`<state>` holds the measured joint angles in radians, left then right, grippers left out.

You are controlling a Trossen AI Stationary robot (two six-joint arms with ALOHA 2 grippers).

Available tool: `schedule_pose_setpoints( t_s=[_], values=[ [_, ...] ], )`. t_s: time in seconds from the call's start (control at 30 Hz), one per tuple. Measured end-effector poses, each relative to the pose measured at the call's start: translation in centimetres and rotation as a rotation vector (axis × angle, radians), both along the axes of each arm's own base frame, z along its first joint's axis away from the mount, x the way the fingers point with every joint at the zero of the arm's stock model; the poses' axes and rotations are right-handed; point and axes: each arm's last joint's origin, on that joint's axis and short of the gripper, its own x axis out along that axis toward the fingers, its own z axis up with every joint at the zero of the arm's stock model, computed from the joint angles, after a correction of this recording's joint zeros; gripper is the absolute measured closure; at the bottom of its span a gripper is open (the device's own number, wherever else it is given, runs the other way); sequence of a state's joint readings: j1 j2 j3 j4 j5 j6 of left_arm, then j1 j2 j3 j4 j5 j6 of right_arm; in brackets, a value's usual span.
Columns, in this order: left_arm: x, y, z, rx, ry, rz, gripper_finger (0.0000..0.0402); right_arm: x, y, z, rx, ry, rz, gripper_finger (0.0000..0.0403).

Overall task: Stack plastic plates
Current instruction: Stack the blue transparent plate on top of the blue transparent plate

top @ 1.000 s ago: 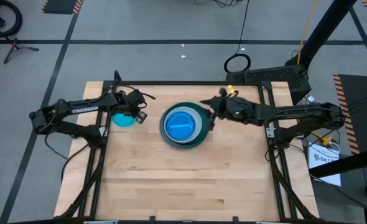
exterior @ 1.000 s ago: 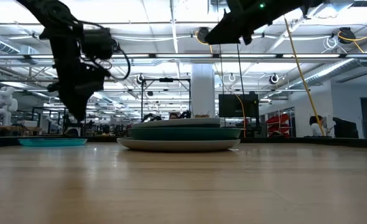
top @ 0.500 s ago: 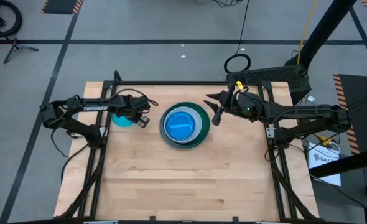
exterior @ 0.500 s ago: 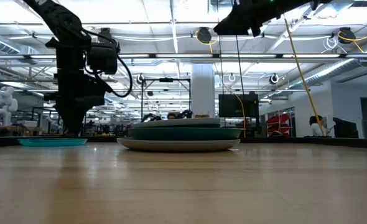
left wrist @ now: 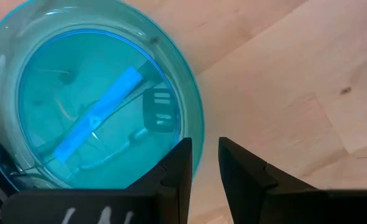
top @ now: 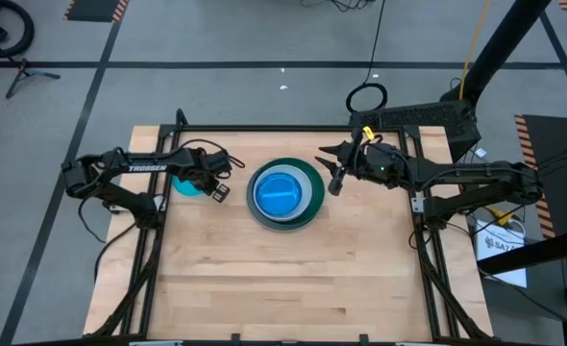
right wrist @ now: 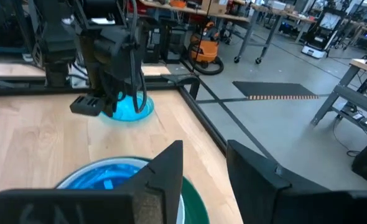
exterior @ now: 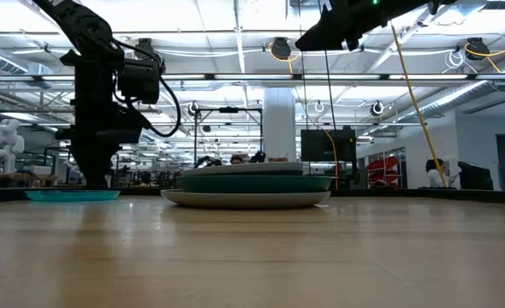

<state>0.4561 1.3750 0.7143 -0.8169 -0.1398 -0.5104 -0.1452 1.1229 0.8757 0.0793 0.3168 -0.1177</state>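
A stack of plastic plates [top: 285,195] sits at the table's far middle. A grey plate is at the bottom, a dark green one [exterior: 252,182] above it, and a bright blue one [top: 279,191] on top. A small clear-blue plate [left wrist: 96,99] lies flat on the wood at the far left. My left gripper [left wrist: 205,149] points down, open, low over that plate's rim [left wrist: 198,127], one finger over the plate and one over bare wood. My right gripper [right wrist: 205,152] hovers open and nearly level, above and just right of the stack, with nothing between its fingers.
Black frame rails [top: 149,240] run along the table's left, right and far edges. The near half of the wooden top [top: 283,279] is bare. The small plate lies close to the far left rail.
My left gripper has sunk toward the small blue plate and tipped to point straight down; its finger gap looks unchanged. My right gripper has drawn back from the stack toward the table's right edge and risen a little. No plate has moved.
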Motion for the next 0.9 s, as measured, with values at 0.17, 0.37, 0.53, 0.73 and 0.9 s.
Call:
schedule_pose_setpoints(
  t_s=[0.17,0.37,0.53,0.73,0.9],
  values=[
    [-0.01,0.02,0.00,0.006,0.003,0.001,0.0346,-0.06,0.01,-0.22,0.001,0.025,0.001,0.0287],
    [0.02,0.06,0.01,0.017,-0.006,0.055,0.0390,-0.06,0.01,-0.23,0.001,0.026,0.001,0.0287],
    [-0.04,0.20,0.04,0.064,0.009,0.085,0.0366,-0.09,0.01,-0.35,0.002,0.039,0.001,0.0287],
    [-0.04,0.21,0.05,0.066,0.010,0.080,0.0324,-0.12,0.01,-0.43,0.004,0.048,0.001,0.0287],
    [-0.05,0.23,0.06,0.075,0.016,0.069,0.0279,-0.12,0.01,-0.43,0.004,0.048,0.001,0.0287]
  ],
)
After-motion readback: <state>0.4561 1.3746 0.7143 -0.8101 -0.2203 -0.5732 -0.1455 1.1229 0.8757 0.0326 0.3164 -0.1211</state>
